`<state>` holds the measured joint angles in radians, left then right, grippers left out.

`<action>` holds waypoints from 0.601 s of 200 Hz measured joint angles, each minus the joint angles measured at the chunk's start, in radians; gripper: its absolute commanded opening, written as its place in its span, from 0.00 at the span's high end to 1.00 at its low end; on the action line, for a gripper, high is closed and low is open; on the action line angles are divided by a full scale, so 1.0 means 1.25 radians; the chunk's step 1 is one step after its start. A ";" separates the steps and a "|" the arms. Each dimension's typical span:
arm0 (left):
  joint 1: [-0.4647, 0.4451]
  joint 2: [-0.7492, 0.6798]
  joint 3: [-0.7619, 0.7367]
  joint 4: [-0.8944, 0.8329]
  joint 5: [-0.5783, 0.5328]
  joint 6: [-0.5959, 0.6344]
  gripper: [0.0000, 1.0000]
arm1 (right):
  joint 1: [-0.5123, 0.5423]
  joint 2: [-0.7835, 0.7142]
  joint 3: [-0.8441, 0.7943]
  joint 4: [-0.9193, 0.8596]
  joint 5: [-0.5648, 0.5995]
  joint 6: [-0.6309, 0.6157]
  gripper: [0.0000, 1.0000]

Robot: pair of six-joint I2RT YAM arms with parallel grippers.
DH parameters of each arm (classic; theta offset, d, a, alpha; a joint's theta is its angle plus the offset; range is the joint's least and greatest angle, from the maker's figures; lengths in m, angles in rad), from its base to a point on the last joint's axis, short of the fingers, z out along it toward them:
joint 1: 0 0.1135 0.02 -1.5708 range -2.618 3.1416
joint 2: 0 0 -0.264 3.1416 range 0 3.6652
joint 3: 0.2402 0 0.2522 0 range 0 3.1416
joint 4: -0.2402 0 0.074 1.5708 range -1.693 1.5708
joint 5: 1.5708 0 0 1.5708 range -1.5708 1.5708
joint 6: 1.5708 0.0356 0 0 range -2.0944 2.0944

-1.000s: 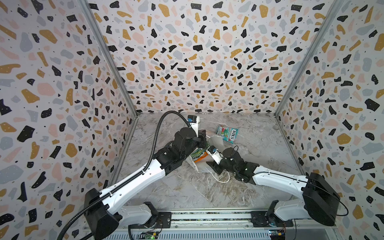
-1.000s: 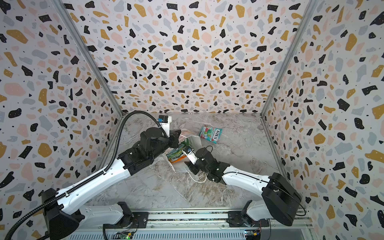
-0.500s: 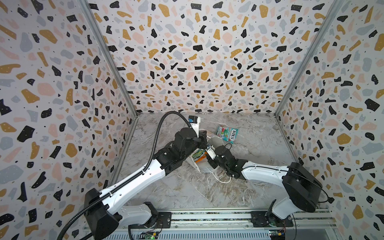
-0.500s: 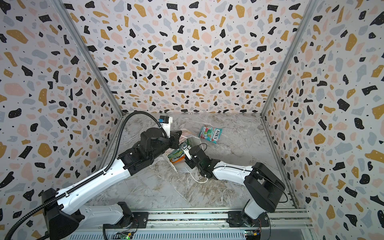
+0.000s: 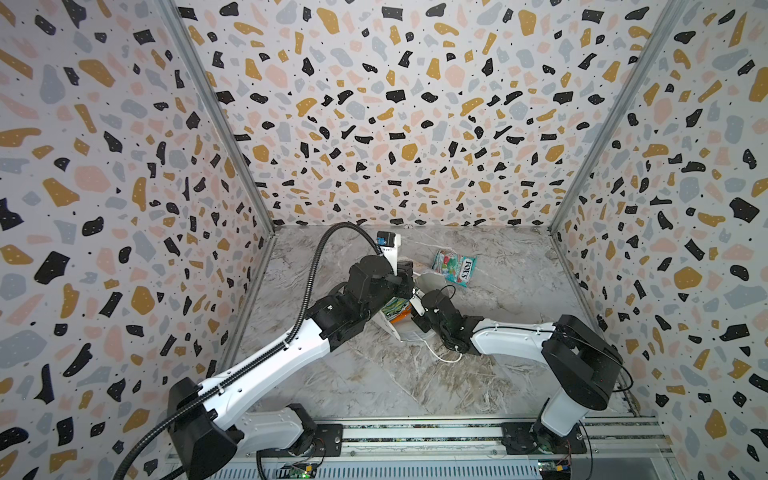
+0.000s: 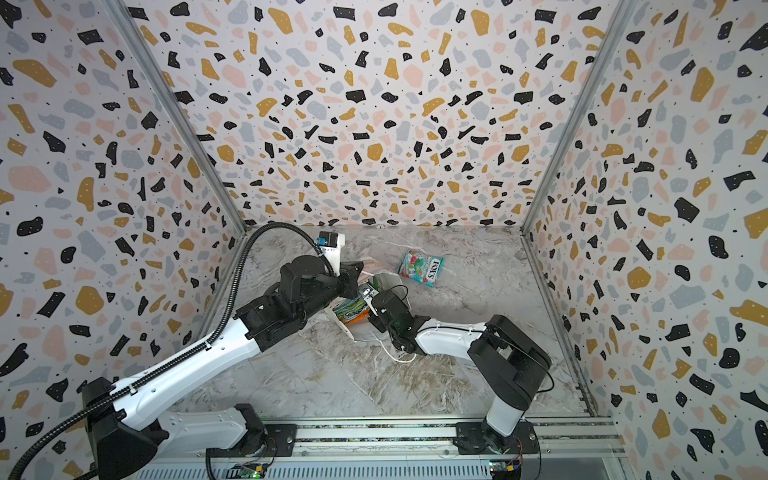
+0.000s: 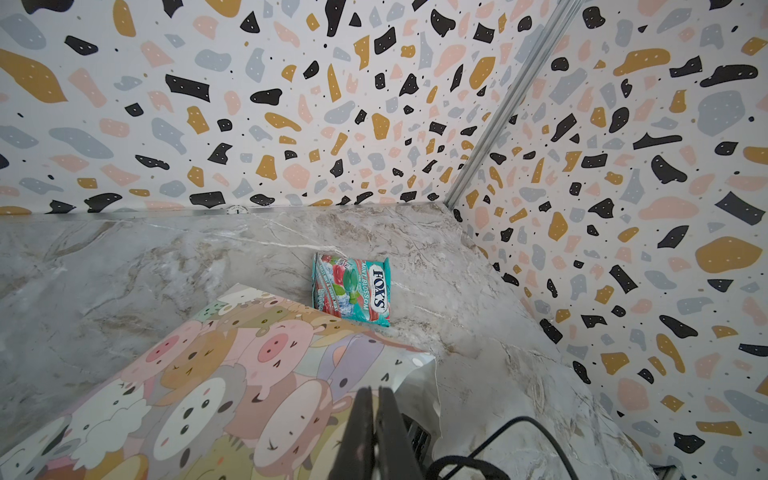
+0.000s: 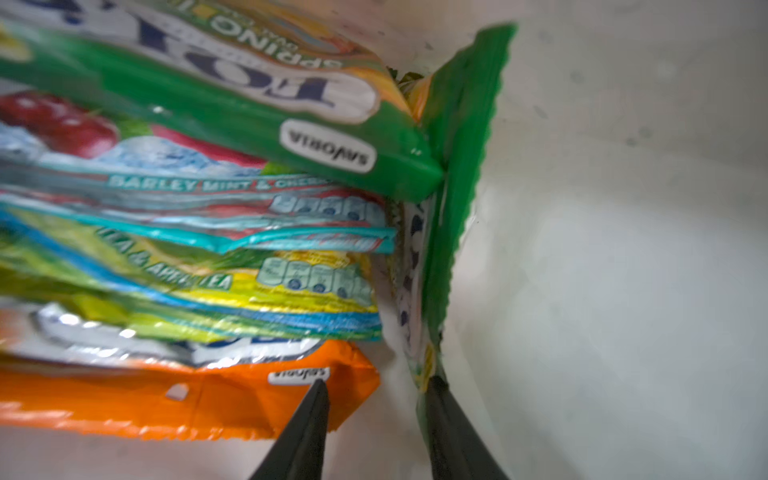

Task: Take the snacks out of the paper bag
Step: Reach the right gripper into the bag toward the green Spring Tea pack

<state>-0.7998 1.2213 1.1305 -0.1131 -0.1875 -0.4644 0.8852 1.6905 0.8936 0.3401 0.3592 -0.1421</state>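
The paper bag (image 5: 388,328) (image 6: 352,330) lies on its side mid-table, its mouth facing right. Its outside (image 7: 199,374) shows pastel cartoon animals. My left gripper (image 7: 376,390) (image 5: 409,276) (image 6: 358,268) is shut on the bag's upper wall at the mouth. My right gripper (image 8: 377,382) (image 5: 415,301) (image 6: 368,297) is inside the mouth, open. One finger lies over a corner of the orange packet (image 8: 166,403), the other against an upright green packet (image 8: 457,166). Stacked snacks fill the bag: green (image 8: 208,95), teal-red (image 8: 208,199), green-yellow (image 8: 208,291). A teal-red packet (image 5: 455,266) (image 6: 422,268) (image 7: 353,289) lies outside.
A white cord handle (image 5: 446,357) (image 6: 399,358) trails on the marble floor under my right forearm. Terrazzo-patterned walls (image 5: 124,208) close in the left, back and right. A metal rail (image 5: 415,432) runs along the front edge.
My right arm has folded in toward the left and its gripper has gone deeper into the bag's mouth. My left arm has held still on the bag.
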 measured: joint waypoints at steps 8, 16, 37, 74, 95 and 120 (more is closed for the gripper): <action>0.000 0.000 0.000 0.000 0.000 0.000 1.00 | -0.002 0.005 0.005 0.003 0.006 -0.001 0.54; 0.000 -0.001 0.000 0.000 0.000 0.000 1.00 | -0.003 0.011 0.011 0.004 0.011 -0.002 0.52; 0.000 -0.003 0.000 0.000 0.000 0.000 1.00 | -0.007 0.027 0.024 0.008 0.021 -0.002 0.50; 0.000 -0.009 0.000 -0.001 0.000 0.000 1.00 | -0.009 0.045 0.034 0.009 0.029 -0.005 0.46; 0.000 -0.010 0.000 -0.003 0.000 0.000 1.00 | -0.009 0.045 0.036 0.009 0.031 -0.006 0.46; 0.000 -0.012 0.000 -0.011 -0.001 0.000 1.00 | -0.007 0.033 0.034 0.007 0.024 -0.010 0.41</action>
<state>-0.7998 1.2060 1.1305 -0.1268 -0.1886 -0.4644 0.8764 1.7321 0.9367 0.3485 0.3889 -0.1547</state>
